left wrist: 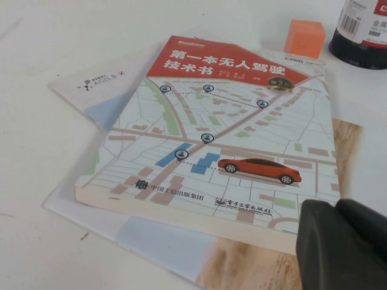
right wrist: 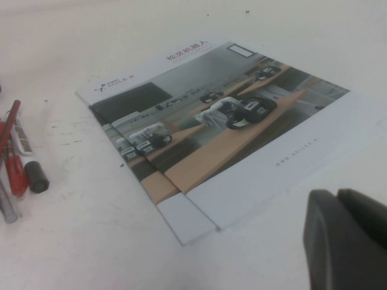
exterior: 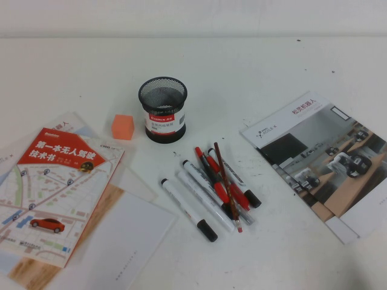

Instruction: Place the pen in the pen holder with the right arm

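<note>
Left gripper (left wrist: 341,244): only a dark corner showed in the left wrist view, cut by the frame edge; its fingers could not be made out; absent from the high view.
Right gripper (right wrist: 347,238): likewise a dark mass cropped at the right wrist view's corner.
Holder (left wrist: 364,33): only its base and label showed in the left wrist view, the top cut off.
Pen (exterior: 227,186): lay across the markers (exterior: 208,190), partly masking them; in the right wrist view only one end showed.
Book (exterior: 53,190): covered the papers (exterior: 130,241) beneath; small print was unreadable.
Brochure (exterior: 320,160): its far corner ran off the high view's right edge.
</note>
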Action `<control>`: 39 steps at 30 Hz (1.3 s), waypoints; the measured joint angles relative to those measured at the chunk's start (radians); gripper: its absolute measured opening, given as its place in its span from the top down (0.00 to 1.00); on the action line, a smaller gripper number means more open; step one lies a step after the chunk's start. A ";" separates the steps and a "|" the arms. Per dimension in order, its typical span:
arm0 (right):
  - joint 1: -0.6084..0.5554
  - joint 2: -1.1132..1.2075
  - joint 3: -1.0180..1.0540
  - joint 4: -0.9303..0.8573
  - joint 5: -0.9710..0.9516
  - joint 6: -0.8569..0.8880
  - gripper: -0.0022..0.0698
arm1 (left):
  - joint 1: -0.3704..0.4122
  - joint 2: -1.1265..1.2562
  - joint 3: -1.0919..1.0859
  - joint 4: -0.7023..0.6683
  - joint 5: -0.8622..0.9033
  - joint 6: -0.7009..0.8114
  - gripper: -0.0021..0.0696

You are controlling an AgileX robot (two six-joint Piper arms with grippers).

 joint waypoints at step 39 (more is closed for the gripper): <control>0.000 0.000 0.002 1.138 -0.265 -0.060 1.00 | 0.000 0.000 0.000 0.000 0.000 0.000 0.97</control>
